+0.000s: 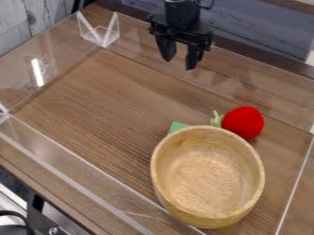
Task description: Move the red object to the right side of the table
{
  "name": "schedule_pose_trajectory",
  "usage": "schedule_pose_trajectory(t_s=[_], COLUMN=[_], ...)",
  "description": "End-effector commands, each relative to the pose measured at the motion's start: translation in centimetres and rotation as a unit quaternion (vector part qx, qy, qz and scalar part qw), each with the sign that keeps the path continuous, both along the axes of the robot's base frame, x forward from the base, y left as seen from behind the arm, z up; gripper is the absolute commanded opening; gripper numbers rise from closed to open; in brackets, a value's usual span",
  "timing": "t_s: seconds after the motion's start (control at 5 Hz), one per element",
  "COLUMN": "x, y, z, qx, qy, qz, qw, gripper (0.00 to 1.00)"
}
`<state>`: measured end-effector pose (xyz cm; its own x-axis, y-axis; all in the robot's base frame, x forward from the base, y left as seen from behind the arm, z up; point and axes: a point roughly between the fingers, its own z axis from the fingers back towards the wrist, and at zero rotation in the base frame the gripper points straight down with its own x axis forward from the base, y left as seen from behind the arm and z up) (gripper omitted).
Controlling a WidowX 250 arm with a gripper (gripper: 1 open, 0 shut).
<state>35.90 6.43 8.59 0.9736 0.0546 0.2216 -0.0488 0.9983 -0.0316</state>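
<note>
The red object point(244, 121), a small round red ball with a green leaf piece at its left, lies on the table point(110, 101) near the right wall, touching the far rim of the wooden bowl point(207, 174). My gripper point(179, 61) hangs pointing down over the far middle of the table, well up and to the left of the red ball. Its two dark fingers stand apart with nothing between them, the gap narrower than before.
The large light wooden bowl fills the near right corner, right in front of the ball. Low clear acrylic walls point(37, 69) border the tabletop. A clear folded bracket point(98, 30) stands at the back left corner.
</note>
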Motion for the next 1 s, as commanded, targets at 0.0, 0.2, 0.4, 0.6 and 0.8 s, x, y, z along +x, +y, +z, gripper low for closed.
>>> schedule_pose_trajectory(t_s=[0.0, 0.2, 0.4, 0.6, 0.8], x=[0.0, 0.3, 1.0, 1.4, 1.3], y=[1.0, 1.1, 2.5, 3.7, 3.1], z=[2.9, 2.8, 4.1, 5.2, 4.0], qx=[0.016, 0.020, 0.027, 0.035, 0.041], qy=[-0.054, -0.062, -0.069, -0.075, -0.073], qz=[-0.015, -0.029, -0.025, -0.023, -0.024], qw=[0.9983, 0.9974, 0.9969, 0.9963, 0.9962], gripper=[1.00, 1.00, 1.00, 1.00, 1.00])
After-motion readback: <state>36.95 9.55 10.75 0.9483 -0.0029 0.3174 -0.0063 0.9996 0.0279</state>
